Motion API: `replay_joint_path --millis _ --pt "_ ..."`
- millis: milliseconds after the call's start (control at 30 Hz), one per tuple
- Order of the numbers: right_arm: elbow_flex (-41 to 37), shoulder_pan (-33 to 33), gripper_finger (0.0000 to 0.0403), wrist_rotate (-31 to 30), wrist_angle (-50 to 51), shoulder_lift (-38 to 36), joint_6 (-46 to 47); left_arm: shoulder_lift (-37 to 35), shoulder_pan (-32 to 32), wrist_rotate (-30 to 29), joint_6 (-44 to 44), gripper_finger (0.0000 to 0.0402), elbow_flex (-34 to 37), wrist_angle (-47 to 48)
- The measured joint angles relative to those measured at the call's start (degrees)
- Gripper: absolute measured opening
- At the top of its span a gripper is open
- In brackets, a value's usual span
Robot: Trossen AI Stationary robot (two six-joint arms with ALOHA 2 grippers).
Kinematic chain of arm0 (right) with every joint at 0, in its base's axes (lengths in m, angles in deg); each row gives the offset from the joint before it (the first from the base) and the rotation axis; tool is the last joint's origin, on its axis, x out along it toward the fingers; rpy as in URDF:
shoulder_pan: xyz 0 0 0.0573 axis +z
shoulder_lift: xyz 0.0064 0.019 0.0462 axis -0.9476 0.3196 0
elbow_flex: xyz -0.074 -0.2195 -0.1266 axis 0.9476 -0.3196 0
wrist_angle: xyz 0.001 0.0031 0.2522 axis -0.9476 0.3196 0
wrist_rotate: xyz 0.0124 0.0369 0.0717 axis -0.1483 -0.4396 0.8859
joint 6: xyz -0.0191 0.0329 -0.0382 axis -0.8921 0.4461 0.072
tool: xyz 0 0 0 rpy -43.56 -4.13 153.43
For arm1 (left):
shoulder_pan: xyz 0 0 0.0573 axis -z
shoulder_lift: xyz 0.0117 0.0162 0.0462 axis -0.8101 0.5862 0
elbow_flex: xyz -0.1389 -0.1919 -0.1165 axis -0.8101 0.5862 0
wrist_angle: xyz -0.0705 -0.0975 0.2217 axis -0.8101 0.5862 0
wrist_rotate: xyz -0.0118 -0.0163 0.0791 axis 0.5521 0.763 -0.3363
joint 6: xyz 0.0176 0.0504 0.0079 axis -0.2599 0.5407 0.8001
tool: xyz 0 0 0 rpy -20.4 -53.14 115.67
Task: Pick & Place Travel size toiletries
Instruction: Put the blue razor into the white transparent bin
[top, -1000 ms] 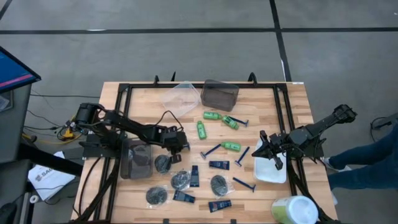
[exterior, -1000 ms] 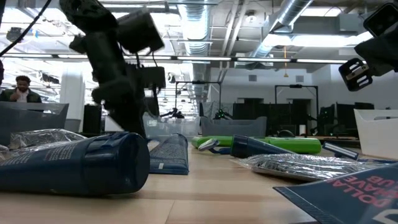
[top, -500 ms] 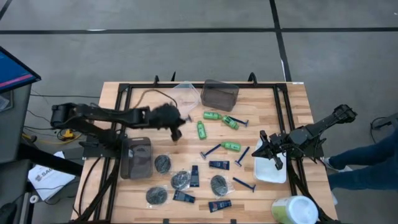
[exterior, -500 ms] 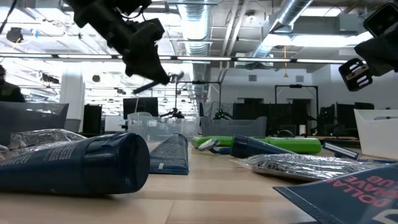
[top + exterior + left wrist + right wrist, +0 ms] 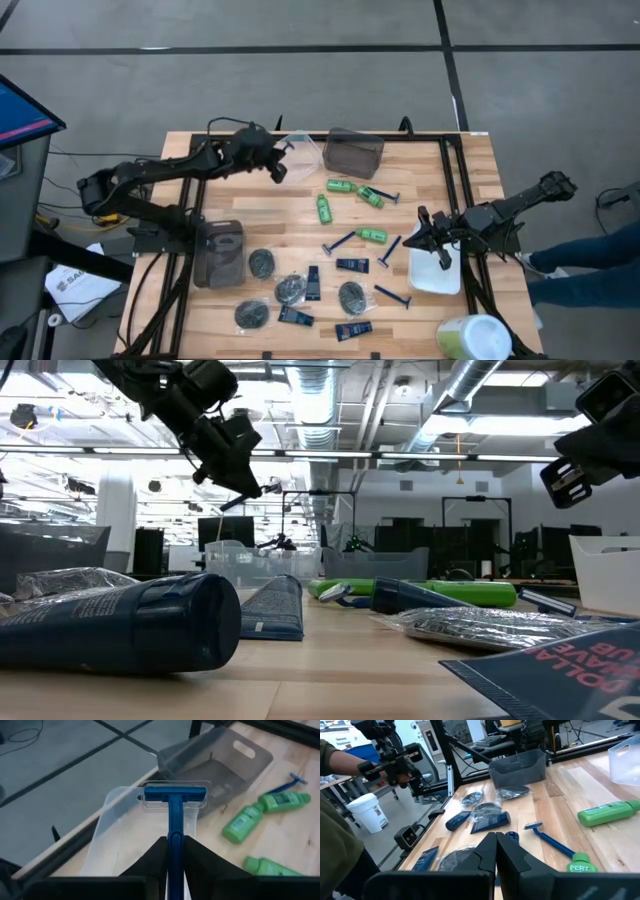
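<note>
Transport is the step in hand: the left pincer (image 5: 174, 851), clamped on a blue razor (image 5: 175, 807), hangs over the clear bin (image 5: 112, 840) and next needs lowering and release, while the right pincer (image 5: 437, 247) waits shut over the white tray (image 5: 436, 277).

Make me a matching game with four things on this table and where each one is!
Things:
1. blue razor
2. white tray
3. clear bin
4. pale-green-topped tub

Places:
A. under the right hand
B. at the table's front right corner
C. pinched in the left hand
D. at the table's back edge, beside the grey bin

Pairs: 1-C, 2-A, 3-D, 4-B
</note>
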Motion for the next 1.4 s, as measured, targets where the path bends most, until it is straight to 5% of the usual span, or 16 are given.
replay_joint_path --millis 700,1167,1400 --pt "0.01 -0.71 0.0 0.02 -0.01 -0.01 0.04 20.3 -2.96 2.33 3.22 0.0042 -5.44 -0.71" --pt "0.0 -0.71 0.0 0.02 -0.01 -0.01 0.04 22.73 -5.42 2.16 3.22 0.0052 -5.44 -1.04" --pt "0.0 -0.71 0.0 0.02 -0.01 -0.01 0.04 22.73 -5.22 2.66 6.07 0.009 -5.44 -1.04"
